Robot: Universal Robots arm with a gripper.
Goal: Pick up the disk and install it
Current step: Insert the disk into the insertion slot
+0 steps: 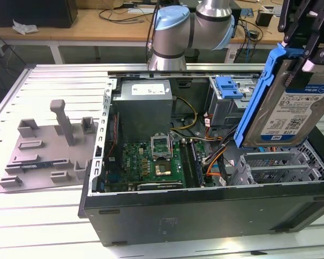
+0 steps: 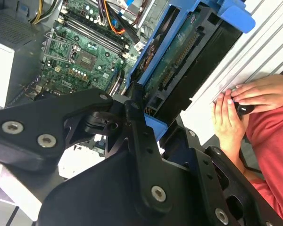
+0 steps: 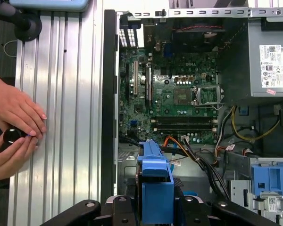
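1. On the exterior view's far left, a grey fixture plate (image 1: 46, 154) with upright pegs and blocks lies on the ribbed metal surface (image 1: 54, 86). Its smaller parts are hard to make out.
2. In the centre, the open computer case (image 1: 205, 213) lies on its side. It exposes the power supply (image 1: 143, 102) and the green motherboard (image 1: 151, 162). The robot arm (image 1: 189, 24) behind it is cut off by the top edge.
3. Right of centre, the fixed drive cage (image 1: 229, 89) with its blue tab sits at the far wall of the case. The disk hides part of the cage.
4. On the far right, the disk (image 1: 294, 105) is held in the air above the right end of the case. It is tilted, with its label facing the camera and its blue bracket along the left edge. The frame crops its right edge.
5. The jaws reach the upper end of the disk from the top corner and are mostly cropped there. In both wrist views, the disk (image 3: 155, 188) (image 2: 179, 61) stands between the black links. The jaws are part open on the bracket, pinching the disk.
6. In both wrist views, a person's hands (image 3: 14, 117) (image 2: 240, 101) rest on the surface beside the case. They cup a small dark object (image 3: 10, 136) that cannot be identified.
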